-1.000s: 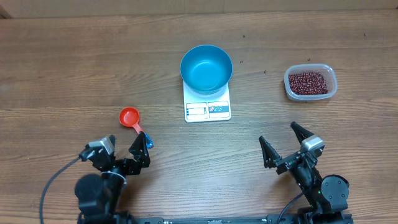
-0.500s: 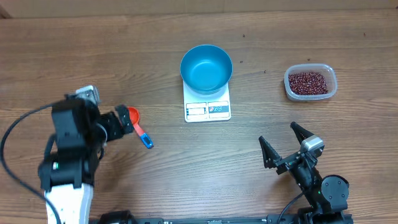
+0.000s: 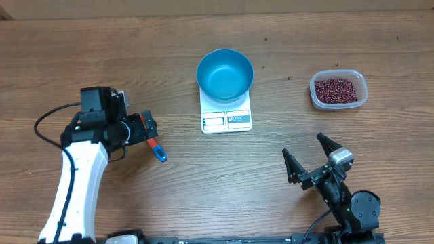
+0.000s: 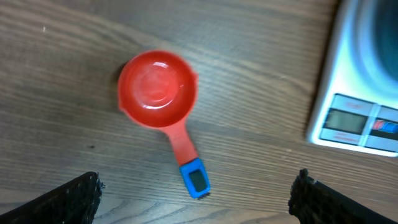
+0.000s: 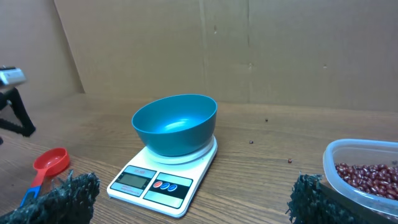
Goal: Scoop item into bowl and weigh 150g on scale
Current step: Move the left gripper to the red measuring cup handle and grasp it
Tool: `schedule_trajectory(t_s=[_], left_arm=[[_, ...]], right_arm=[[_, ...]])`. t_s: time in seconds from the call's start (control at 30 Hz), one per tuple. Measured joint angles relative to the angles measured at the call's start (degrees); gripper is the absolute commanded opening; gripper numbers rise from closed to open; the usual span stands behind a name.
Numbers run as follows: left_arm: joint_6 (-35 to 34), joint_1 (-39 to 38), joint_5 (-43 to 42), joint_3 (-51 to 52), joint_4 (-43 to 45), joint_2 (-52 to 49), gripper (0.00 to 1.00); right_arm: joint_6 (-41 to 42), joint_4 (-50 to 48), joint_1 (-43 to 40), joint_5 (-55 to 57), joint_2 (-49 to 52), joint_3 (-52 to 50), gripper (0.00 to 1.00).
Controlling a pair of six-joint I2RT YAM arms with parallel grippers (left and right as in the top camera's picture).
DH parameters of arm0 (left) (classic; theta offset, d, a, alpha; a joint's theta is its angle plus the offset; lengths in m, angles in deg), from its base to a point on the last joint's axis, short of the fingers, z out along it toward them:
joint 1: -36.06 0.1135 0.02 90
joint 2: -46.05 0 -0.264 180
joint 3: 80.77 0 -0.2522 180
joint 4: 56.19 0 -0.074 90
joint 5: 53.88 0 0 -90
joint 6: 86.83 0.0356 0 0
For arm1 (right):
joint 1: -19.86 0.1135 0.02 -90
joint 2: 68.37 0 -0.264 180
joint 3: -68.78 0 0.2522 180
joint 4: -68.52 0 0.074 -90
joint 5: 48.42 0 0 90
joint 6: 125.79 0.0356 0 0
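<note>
Overhead view: tiny loose beans, light and rolly, sitting in tub well ahead of gaping, empty right gripper. Can't pinch those, so better grabbing stiff red scoop by handle, right under wide-open left gripper.

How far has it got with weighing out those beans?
Barely started. Done: the blue bowl sits on the scale, empty. In hand: the left gripper hovers open over the red scoop, not yet gripping it. Left: the beans lie in the clear tub, unscooped; the right gripper sits open.
</note>
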Motion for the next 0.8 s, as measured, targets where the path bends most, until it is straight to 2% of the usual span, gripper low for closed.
schedule_trajectory(t_s=[0.27, 0.37, 0.6, 0.8], left_arm=[[-5.6, -8.2, 9.2, 0.0, 1.5, -4.6, 1.00], [-8.4, -8.4, 11.1, 0.1, 2.2, -6.0, 0.93], [-16.9, -8.4, 12.8, 1.4, 3.7, -7.9, 0.90], [-20.4, -8.4, 12.9, 1.6, 5.3, -11.5, 0.82]], right_arm=[[0.0, 0.0, 0.0, 0.0, 0.0, 0.0, 1.00], [0.0, 0.0, 0.0, 0.0, 0.0, 0.0, 1.00], [0.0, 0.0, 0.0, 0.0, 0.0, 0.0, 1.00], [0.0, 0.0, 0.0, 0.0, 0.0, 0.0, 1.00]])
